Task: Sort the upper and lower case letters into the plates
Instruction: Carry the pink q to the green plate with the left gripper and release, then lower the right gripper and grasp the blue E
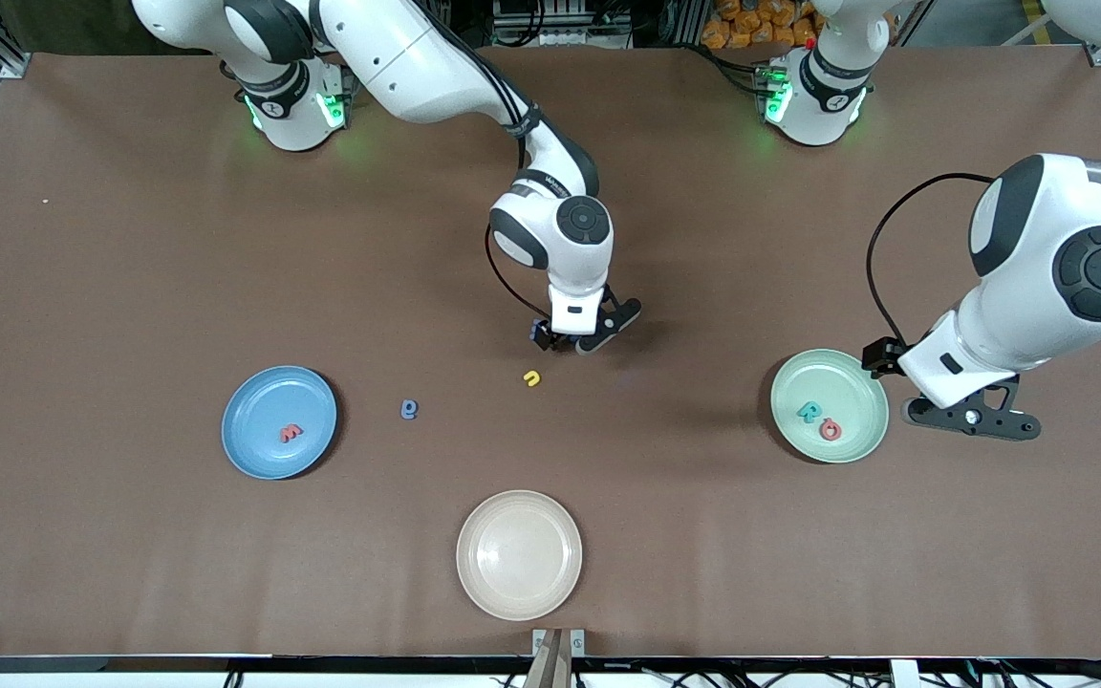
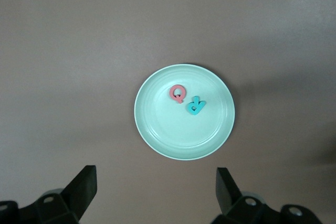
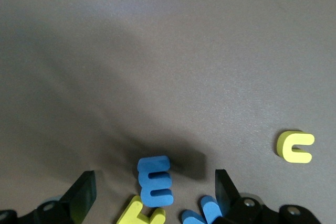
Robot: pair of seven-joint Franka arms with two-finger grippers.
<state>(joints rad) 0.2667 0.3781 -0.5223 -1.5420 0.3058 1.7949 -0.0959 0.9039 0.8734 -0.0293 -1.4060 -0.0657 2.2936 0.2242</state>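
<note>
My right gripper point(image 1: 570, 342) hangs open, low over a small cluster of letters at the table's middle. In the right wrist view a blue E point(image 3: 155, 180) lies between its fingers point(image 3: 81, 195), with a yellow letter point(image 3: 140, 214) and another blue letter point(image 3: 202, 212) beside it. A yellow letter point(image 1: 531, 378) and a blue letter point(image 1: 409, 409) lie loose nearer the front camera. The blue plate point(image 1: 259, 406) holds a red letter point(image 1: 291, 433). The pale green plate point(image 1: 847, 382) holds a teal R point(image 1: 808, 412) and a red Q point(image 1: 831, 429). My left gripper point(image 1: 969, 418) is open and empty beside the green plate point(image 2: 157, 124).
A cream-beige plate point(image 1: 519, 516) sits near the front edge at the table's middle with nothing in it. The brown table top stretches bare around the plates and toward both arm bases.
</note>
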